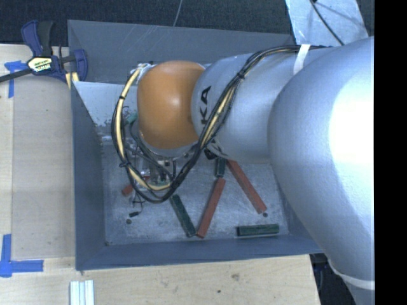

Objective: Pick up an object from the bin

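The silver arm [286, 107], lettered "KA", hangs its orange-capped wrist [166, 103] over the left half of the grey metal bin [89, 189]; whether the jaws are spread or pressed together I cannot tell. Nearest beneath, towards the left wall, lies a short reddish-brown stub [129, 190], probably light and stiff, best pinched across its narrow width.

The arm [286, 119] is crossing the bin [89, 189] from the right, its wrist [166, 103] hanging over the floor's left-centre. To the near right of the wrist, a short strip [182, 216], a long stick [210, 206] and a second long stick [247, 186] are lying left to right, the two long ones converging at their far ends under the arm. A flat bar [257, 230] is lying just beside the near wall, rightmost.
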